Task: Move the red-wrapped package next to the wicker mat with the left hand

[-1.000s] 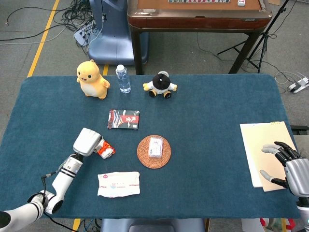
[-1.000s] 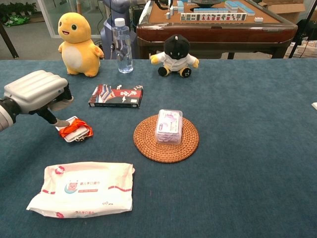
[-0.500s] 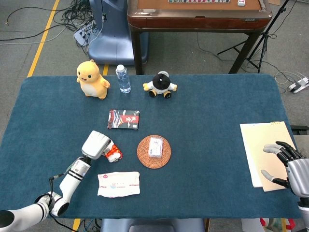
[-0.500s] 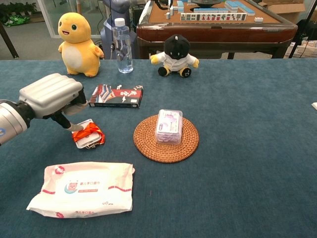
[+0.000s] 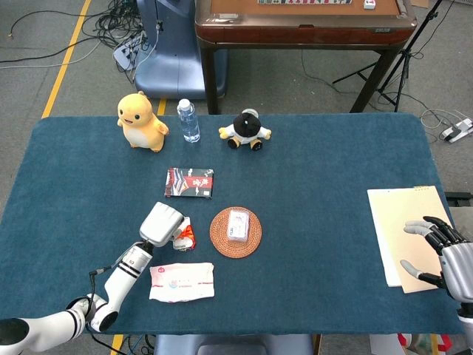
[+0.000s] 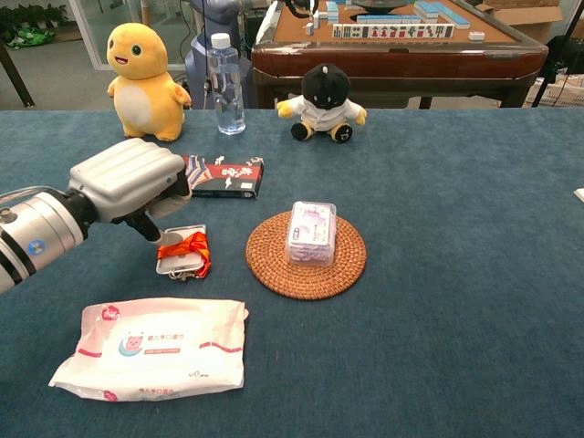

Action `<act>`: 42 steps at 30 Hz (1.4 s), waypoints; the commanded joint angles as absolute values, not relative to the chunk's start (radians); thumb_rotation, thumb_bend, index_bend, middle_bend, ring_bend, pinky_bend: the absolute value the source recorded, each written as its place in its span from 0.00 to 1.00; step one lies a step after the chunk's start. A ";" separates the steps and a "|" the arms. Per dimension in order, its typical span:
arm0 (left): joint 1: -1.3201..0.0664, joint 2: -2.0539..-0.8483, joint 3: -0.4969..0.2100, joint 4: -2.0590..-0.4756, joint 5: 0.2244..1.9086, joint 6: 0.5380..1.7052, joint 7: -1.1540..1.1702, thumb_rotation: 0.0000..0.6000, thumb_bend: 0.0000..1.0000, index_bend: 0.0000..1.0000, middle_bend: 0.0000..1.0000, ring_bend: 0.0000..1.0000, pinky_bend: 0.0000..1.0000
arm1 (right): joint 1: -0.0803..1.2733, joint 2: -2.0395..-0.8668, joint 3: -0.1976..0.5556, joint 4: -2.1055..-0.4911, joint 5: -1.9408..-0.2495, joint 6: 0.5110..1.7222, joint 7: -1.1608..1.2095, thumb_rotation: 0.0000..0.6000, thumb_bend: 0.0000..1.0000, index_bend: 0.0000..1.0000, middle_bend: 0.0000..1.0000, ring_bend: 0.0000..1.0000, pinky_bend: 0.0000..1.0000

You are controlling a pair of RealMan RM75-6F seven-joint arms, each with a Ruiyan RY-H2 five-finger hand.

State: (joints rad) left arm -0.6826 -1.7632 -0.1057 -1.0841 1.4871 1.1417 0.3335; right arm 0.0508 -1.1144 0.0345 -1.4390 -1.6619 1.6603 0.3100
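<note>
Blue worktop [image 5: 310,192] seen from above. Left hand [image 5: 164,224] touching red-wrapped package [image 5: 185,236], just left of wicker mat [image 5: 236,231] bearing a small box [image 5: 237,225]. White wipes pack [image 5: 182,281] below. Right hand [image 5: 442,250], fingers spread, hovering over beige folder [image 5: 403,222] at far right.

Robot lab/demo rm: floor cables [image 5: 118,18], tripod [image 5: 403,59], mahjong table [image 5: 303,22], taped floor line [image 5: 66,59].

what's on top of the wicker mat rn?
A small clear packet with purple print lies flat near the middle of the wicker mat. Nothing else is on it. The mat's weave directly beneath the packet is covered.
</note>
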 commanded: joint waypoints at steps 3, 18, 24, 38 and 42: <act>-0.688 -1.766 -0.114 -1.101 1.484 1.145 0.349 1.00 0.00 1.00 1.00 0.96 1.00 | 0.050 -1.113 0.035 -1.438 -1.661 1.662 0.314 1.00 0.06 0.36 0.34 0.20 0.40; -0.596 -1.549 -0.099 -1.379 1.500 1.280 0.480 1.00 0.00 0.92 1.00 0.86 1.00 | 0.048 -1.112 0.036 -1.438 -1.660 1.663 0.315 1.00 0.06 0.36 0.34 0.20 0.40; -0.487 -1.367 -0.046 -1.636 1.474 1.352 0.534 1.00 0.00 0.61 0.97 0.77 0.98 | 0.048 -1.111 0.036 -1.442 -1.658 1.660 0.309 1.00 0.06 0.36 0.34 0.20 0.40; -0.243 -1.083 0.089 -1.867 1.471 1.520 0.471 1.00 0.00 0.35 0.56 0.49 0.68 | 0.050 -1.111 0.031 -1.443 -1.664 1.652 0.287 1.00 0.06 0.36 0.34 0.20 0.40; -0.182 -1.061 0.118 -1.871 1.480 1.558 0.426 1.00 0.00 0.34 0.54 0.46 0.64 | 0.049 -1.111 0.031 -1.445 -1.662 1.649 0.282 1.00 0.06 0.36 0.34 0.20 0.40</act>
